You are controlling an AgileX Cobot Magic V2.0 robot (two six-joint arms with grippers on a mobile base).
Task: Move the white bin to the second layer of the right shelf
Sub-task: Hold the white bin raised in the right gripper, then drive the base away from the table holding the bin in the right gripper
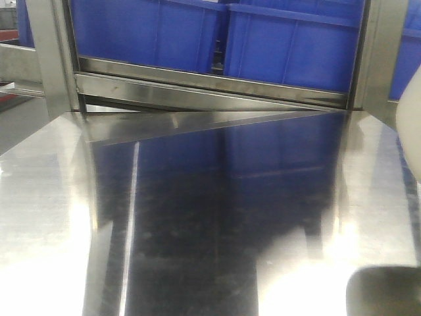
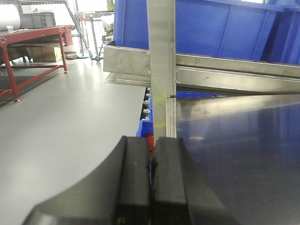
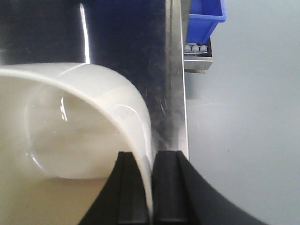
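Right gripper pinched wall of white bin, one finger inside, one outside. Rim grip, I judged, ready for lift off cart deck. Bin was over deck near its right edge; resting or raised, couldn't tell. Left gripper fingers pressed together, empty, parked beside rack post. Counted one bin, several blue crates on rack ahead. Couldn't identify target level.

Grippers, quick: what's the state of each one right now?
Left gripper: closed, holding nothing.
Right gripper: closed on the wall of the white bin.
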